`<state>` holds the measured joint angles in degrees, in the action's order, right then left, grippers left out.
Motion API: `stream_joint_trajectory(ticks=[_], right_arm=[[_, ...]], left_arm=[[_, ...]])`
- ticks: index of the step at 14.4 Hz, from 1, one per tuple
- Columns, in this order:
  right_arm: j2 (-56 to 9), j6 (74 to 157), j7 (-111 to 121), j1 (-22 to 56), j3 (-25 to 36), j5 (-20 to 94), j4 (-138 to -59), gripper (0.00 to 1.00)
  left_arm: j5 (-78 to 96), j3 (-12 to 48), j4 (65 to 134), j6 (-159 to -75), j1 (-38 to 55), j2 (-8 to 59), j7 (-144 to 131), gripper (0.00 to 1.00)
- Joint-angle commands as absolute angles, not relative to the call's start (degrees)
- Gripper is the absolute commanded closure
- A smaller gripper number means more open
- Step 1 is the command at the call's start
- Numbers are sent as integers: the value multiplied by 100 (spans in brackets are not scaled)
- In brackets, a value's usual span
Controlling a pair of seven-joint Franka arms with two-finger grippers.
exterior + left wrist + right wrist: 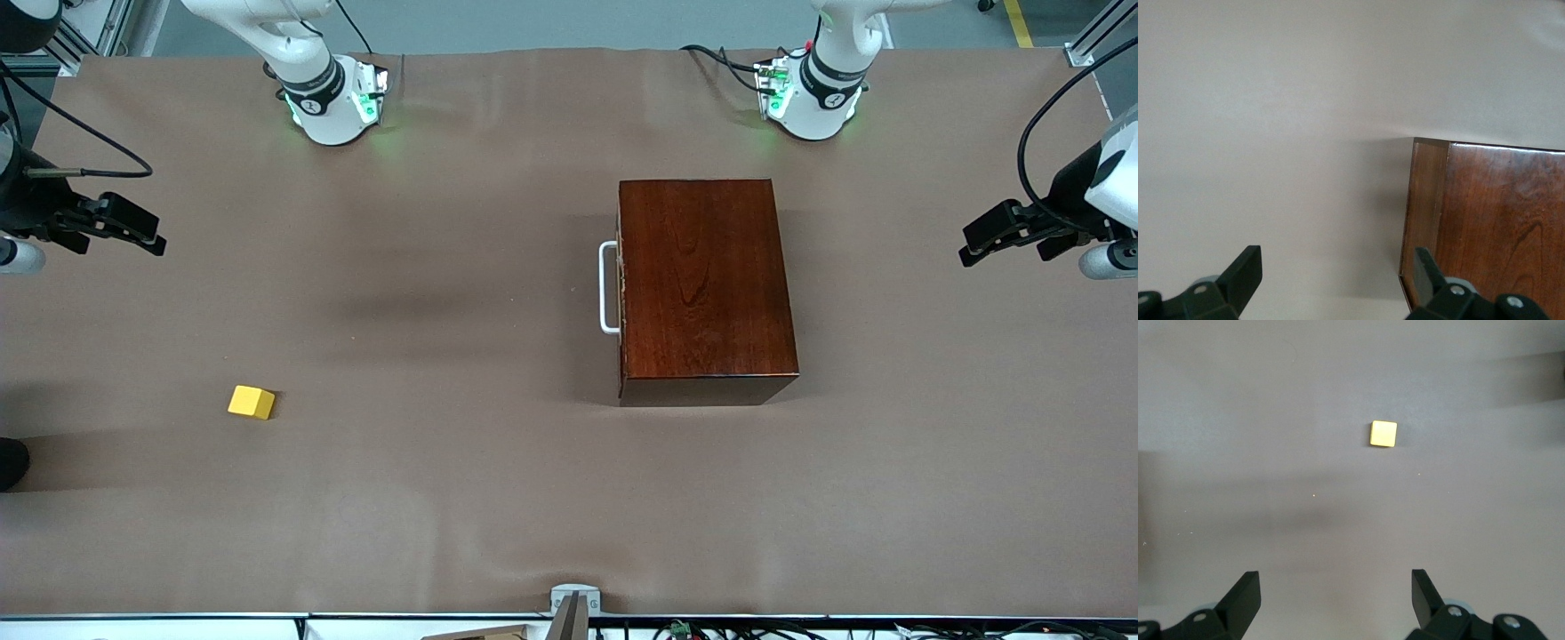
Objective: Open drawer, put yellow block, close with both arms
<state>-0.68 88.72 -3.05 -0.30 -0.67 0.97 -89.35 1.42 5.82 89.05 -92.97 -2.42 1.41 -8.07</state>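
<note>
Our left gripper (978, 242) and right gripper (142, 233) hung released over bare table (498, 498); drawer (620, 284) shut, yellow block (252, 402) well apart.

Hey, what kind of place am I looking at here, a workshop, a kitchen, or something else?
Most likely a robotics lab test bench. A table under plain brown covering carries two bolted-down arms with green-lit bases, loose cables and aluminium framing at its edges, and only staged props: a wooden drawer box and a yellow block.
</note>
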Motion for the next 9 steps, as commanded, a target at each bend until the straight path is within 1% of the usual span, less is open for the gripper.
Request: stream_joint_trajectory(ticks=[1, 7, 9], right_arm=[[-88, 8868, -360, -79, -97, 62, -8886, 0], [-193, 9053, -369, -70, -97, 62, -8895, 0], [-202, 9061, -369, -70, -97, 61, -8894, 0]], left_arm=[[88, 606, 8982, -9246, -237, 53, -800, 0], [88, 633, 8956, -9220, -176, 114, -809, 0], [97, 773, 8938, -9228, -158, 193, -817, 0]])
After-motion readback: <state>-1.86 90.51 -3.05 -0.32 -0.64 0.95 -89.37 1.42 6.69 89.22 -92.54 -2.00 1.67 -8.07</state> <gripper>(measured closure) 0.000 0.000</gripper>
